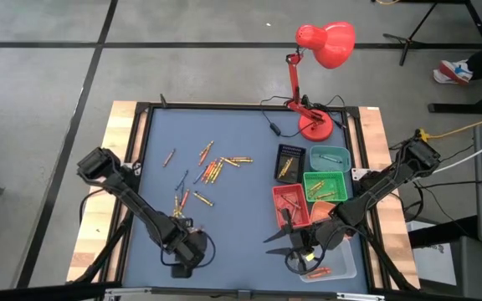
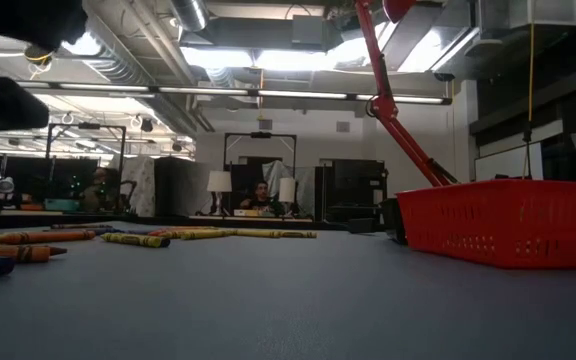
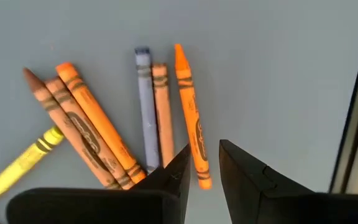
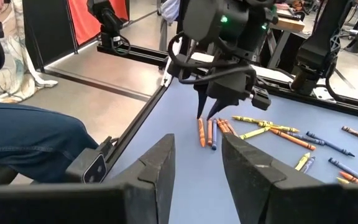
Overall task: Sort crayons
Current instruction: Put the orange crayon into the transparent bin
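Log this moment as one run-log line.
task: sort crayons | left end effector: open, above orange crayon | right end effector: open, empty, waiting near red tray

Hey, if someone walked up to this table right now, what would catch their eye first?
Probably the red lamp at the table's far edge, then the crayons scattered across the blue mat. The left gripper, open, hovers over a small cluster near the front edge, above an orange crayon. Coloured trays sit on the right side.
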Action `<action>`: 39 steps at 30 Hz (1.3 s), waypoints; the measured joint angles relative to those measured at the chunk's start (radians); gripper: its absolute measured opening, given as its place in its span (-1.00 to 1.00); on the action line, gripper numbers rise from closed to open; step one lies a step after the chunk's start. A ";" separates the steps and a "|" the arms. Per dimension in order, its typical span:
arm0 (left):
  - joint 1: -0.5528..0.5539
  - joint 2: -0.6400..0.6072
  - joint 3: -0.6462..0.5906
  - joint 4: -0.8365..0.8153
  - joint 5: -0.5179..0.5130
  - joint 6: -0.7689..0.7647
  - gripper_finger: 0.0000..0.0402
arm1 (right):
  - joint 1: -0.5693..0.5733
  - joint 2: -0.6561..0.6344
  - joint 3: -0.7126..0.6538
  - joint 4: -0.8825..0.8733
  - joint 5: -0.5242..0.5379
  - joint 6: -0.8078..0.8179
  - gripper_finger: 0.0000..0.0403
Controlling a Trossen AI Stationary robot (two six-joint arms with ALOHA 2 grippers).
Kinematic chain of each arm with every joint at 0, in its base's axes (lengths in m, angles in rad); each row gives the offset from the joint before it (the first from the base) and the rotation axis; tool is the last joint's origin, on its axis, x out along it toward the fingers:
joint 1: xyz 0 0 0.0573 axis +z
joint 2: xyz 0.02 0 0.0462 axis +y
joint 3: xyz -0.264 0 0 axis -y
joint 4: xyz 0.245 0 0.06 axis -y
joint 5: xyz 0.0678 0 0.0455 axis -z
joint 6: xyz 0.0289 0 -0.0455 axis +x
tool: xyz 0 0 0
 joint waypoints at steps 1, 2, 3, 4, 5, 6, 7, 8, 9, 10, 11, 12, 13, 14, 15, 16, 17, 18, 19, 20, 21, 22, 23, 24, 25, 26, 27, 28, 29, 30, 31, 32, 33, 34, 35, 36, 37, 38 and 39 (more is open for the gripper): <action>-0.007 0.000 0.000 0.002 -0.021 0.001 -0.66 | 0.000 0.000 0.000 -0.001 0.000 0.000 -0.35; -0.014 0.000 0.000 0.002 -0.040 0.001 -0.66 | 0.000 0.000 0.000 -0.003 0.000 0.000 -0.35; -0.018 0.000 0.000 0.001 -0.056 0.001 -0.66 | 0.000 0.000 0.000 -0.006 0.000 0.001 -0.35; -0.022 0.000 0.000 0.001 -0.067 0.001 -0.66 | 0.000 0.000 0.000 -0.008 0.000 0.001 -0.35; -0.024 0.000 0.000 0.003 -0.072 0.001 -0.66 | 0.000 0.000 0.000 -0.008 0.000 0.001 -0.35; -0.026 0.000 0.000 0.002 -0.073 0.001 -0.66 | 0.000 0.000 0.000 -0.008 0.000 0.001 -0.35; -0.028 0.001 0.000 0.003 -0.073 0.001 -0.66 | 0.000 0.000 0.000 -0.007 0.000 0.001 -0.35; -0.028 0.005 0.000 0.005 -0.073 0.001 -0.66 | 0.000 0.000 0.000 -0.008 0.000 0.001 -0.35; -0.029 0.010 0.000 0.008 -0.073 0.001 -0.66 | 0.000 0.000 0.000 -0.008 0.000 0.001 -0.35; -0.028 0.017 0.000 0.009 -0.073 0.001 -0.66 | 0.000 0.000 0.000 -0.008 0.000 0.001 -0.35; -0.029 0.025 0.000 0.013 -0.073 0.001 -0.66 | 0.000 0.000 0.000 -0.008 0.000 0.001 -0.35; -0.029 0.035 0.000 0.018 -0.072 0.001 -0.66 | 0.000 0.000 0.000 -0.007 0.000 0.001 -0.35; -0.029 0.044 0.000 0.022 -0.068 0.001 -0.66 | 0.000 0.000 0.000 -0.008 0.000 0.001 -0.35; -0.029 0.053 0.000 0.021 -0.067 0.001 -0.66 | 0.000 0.000 0.000 -0.008 0.000 0.001 -0.35; -0.029 0.063 0.000 0.020 -0.067 0.001 -0.66 | 0.000 0.000 0.000 -0.008 0.000 0.001 -0.35; -0.029 0.071 0.000 0.021 -0.067 0.001 -0.66 | 0.000 0.000 0.000 -0.008 0.000 0.002 -0.35; -0.029 0.076 0.000 0.024 -0.065 0.001 -0.66 | 0.000 0.000 0.000 -0.008 0.000 0.001 -0.35; -0.029 0.079 0.000 0.024 -0.065 0.001 -0.66 | 0.000 0.000 0.000 -0.008 0.000 0.002 -0.35; -0.029 0.083 0.001 0.024 -0.066 0.001 -0.66 | 0.000 0.000 0.000 -0.008 0.000 0.002 -0.35; -0.029 0.086 0.001 0.024 -0.065 0.001 -0.66 | 0.000 0.000 0.000 -0.008 0.000 0.002 -0.35; -0.029 0.087 0.002 0.025 -0.066 0.001 -0.66 | 0.000 0.000 0.000 -0.008 0.000 0.002 -0.35; -0.029 0.088 0.002 0.026 -0.068 0.001 -0.66 | 0.000 0.000 0.000 -0.007 0.000 0.001 -0.35; -0.029 0.088 0.002 0.026 -0.073 0.001 -0.66 | 0.000 0.000 0.000 -0.007 0.000 0.001 -0.35; -0.029 0.088 0.002 0.026 -0.081 0.001 -0.67 | 0.000 0.000 0.000 -0.007 0.000 0.001 -0.35; -0.029 0.089 0.002 0.026 -0.091 0.001 -0.69 | 0.000 0.000 0.000 -0.007 0.000 0.001 -0.35; -0.029 0.089 0.002 0.028 -0.099 0.001 -0.72 | 0.000 0.000 0.000 -0.008 0.000 0.001 -0.35; -0.029 0.089 0.002 0.031 -0.102 0.002 -0.75 | 0.000 0.000 0.000 -0.007 0.000 0.001 -0.35; -0.029 0.089 0.002 0.035 -0.103 0.005 -0.78 | 0.000 0.000 0.000 -0.007 0.000 0.001 -0.35; -0.029 0.090 0.001 0.039 -0.104 0.006 -0.81 | 0.000 0.000 0.000 -0.007 0.000 0.001 -0.35; -0.029 0.089 0.001 0.042 -0.107 0.006 -0.85 | 0.000 0.000 0.000 -0.007 0.000 0.001 -0.35; -0.029 0.089 0.001 0.044 -0.110 0.006 -0.88 | 0.000 0.000 0.000 -0.007 0.000 0.001 -0.35; -0.028 0.089 0.001 0.047 -0.113 0.006 -0.92 | 0.000 0.000 0.000 -0.007 0.000 0.001 -0.35; -0.028 0.089 0.000 0.053 -0.116 0.007 -0.95 | 0.000 0.000 0.000 -0.007 0.000 0.001 -0.35; -0.027 0.089 0.000 0.059 -0.122 0.006 -0.97 | 0.000 0.000 0.000 -0.007 0.000 0.001 -0.35; -0.025 0.090 0.000 0.065 -0.128 0.007 -0.98 | 0.000 0.000 0.000 -0.007 0.000 0.001 -0.35; -0.021 0.090 -0.001 0.072 -0.131 0.008 -0.98 | 0.000 0.000 0.000 -0.007 0.000 0.001 -0.35; -0.016 0.090 -0.001 0.083 -0.133 0.009 -0.97 | 0.000 0.000 0.000 -0.007 0.000 0.001 -0.35; -0.008 0.091 -0.001 0.096 -0.138 0.009 -0.97 | 0.000 0.000 0.000 -0.007 0.000 0.001 -0.35; 0.000 0.091 -0.002 0.115 -0.147 0.009 -0.96 | 0.000 0.000 0.000 -0.007 0.000 0.001 -0.35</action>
